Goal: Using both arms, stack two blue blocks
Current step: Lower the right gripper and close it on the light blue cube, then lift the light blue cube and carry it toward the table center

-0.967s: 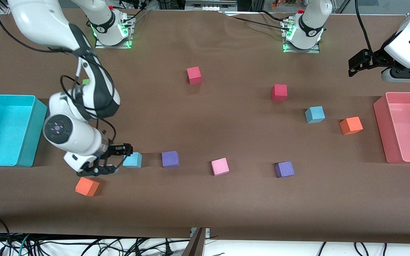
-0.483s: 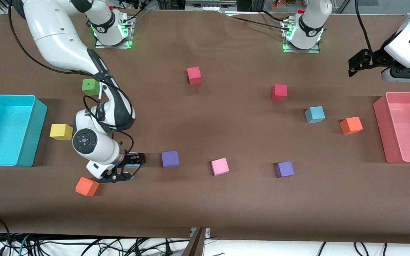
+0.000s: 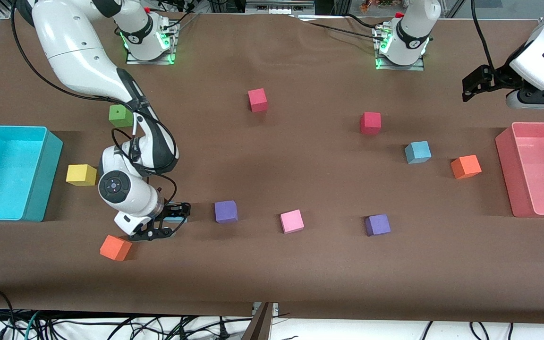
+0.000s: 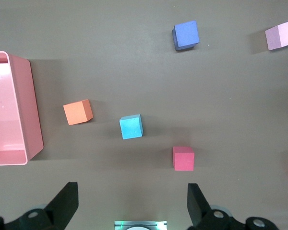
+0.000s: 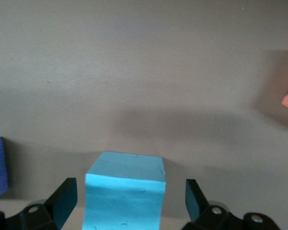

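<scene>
Here, at the right arm's end of the table, the cyan bin [image 3: 10, 172] is sitting with a yellow cube [image 3: 81, 174] just beside it and a green cube [image 3: 120, 115] farther from the front camera than that yellow cube. The right gripper [image 3: 170, 221] is hanging low beside the purple cube [image 3: 226, 211], its fingers [image 5: 63, 200] spread wide on either side of the first blue block [image 5: 125, 197] with a gap showing on each side, so it is straddling the block without pinching it. That block [image 3: 175, 219] is resting on the brown table [image 3: 272, 264], just beside the purple cube toward the right arm's end, with an orange cube [image 3: 115, 248] nearer to the front camera.

Toward the left arm's end from the purple cube, a pink cube [image 3: 292, 221] and a second purple cube [image 3: 377, 225] are lying in a loose row, while two red cubes [image 3: 258, 100] [image 3: 370, 123] are sitting farther from the camera. The second blue block [image 3: 417, 152] is lying well apart from the purple cube, beside another orange cube [image 3: 465, 166] and near the pink bin [image 3: 536, 170]. The left gripper [image 4: 132, 203] is waiting high over the table at the left arm's end, fingers spread wide and holding nothing.
</scene>
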Available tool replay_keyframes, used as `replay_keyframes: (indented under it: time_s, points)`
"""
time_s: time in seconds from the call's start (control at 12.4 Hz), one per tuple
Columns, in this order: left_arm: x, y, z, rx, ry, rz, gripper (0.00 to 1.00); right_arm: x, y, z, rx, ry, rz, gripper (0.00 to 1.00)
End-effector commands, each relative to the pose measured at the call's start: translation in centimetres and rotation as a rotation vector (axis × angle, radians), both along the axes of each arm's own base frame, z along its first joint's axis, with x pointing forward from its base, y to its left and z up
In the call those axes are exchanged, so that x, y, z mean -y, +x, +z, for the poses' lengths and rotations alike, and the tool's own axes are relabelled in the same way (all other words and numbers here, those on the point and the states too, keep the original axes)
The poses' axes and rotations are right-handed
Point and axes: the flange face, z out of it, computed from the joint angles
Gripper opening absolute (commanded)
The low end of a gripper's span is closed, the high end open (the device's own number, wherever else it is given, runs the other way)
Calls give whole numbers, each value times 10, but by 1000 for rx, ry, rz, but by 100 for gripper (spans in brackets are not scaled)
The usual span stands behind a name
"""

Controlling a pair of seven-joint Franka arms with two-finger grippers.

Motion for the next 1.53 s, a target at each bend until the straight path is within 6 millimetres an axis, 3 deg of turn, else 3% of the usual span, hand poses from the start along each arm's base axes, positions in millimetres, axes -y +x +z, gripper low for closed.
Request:
replay_keyframes:
  time_s: [0.0,0.16,0.32,0.4,0.64,1.05,1.21,1.29,1.45]
  points:
    - [2,-8,6,7,-8,7,100,0,-9,0,-3,-15,-54,100]
    - [1,-8,4,4,-8,9,100,0,-14,-8,-18,-17,-52,95]
    - [1,-8,4,4,-8,10,100,0,-15,-11,-26,-22,-44,38]
    - [1,-8,4,4,-8,10,100,-1,-16,-11,-28,-19,-45,21]
    - [1,-8,4,4,-8,10,100,-2,-15,12,-22,-23,-21,20]
    - [-1,-8,4,2,-8,13,100,1,-22,94,-58,-53,-30,20]
    - [-1,-8,3,1,-8,13,100,-17,-30,124,-109,-68,-20,20]
    - [-1,-8,2,-1,-8,13,100,-36,-35,141,-129,-73,4,20]
    - [-2,-7,1,-2,-7,15,100,-69,-46,155,-143,-86,-53,20]
